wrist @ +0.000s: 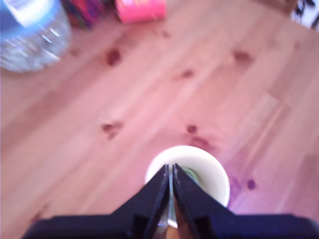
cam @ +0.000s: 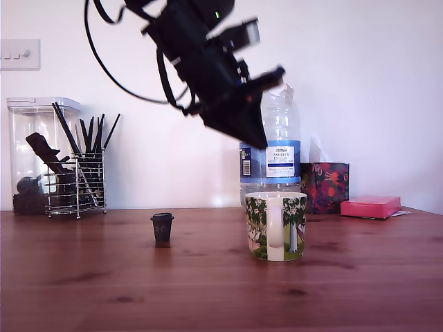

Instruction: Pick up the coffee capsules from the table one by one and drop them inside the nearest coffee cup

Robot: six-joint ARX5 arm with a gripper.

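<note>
Clenched end effector point(wrist: 171, 168) above coffee cup point(cam: 275, 226) (black capsule point(cam: 162, 227) apart)

A reddish wooden table point(cam: 208, 290) stands before a white wall. A white mug point(cam: 275, 226) printed with green trees stands slightly right of centre. At its nine o'clock, well apart, a small black capsule point(cam: 162, 227) stands upright. At the mug's twelve o'clock, a black robot arm point(cam: 208, 69) hangs tilted and blurred. Behind the mug stands a clear water bottle point(cam: 270, 145). At far nine o'clock sits a wire utensil holder point(cam: 79, 183).
</note>
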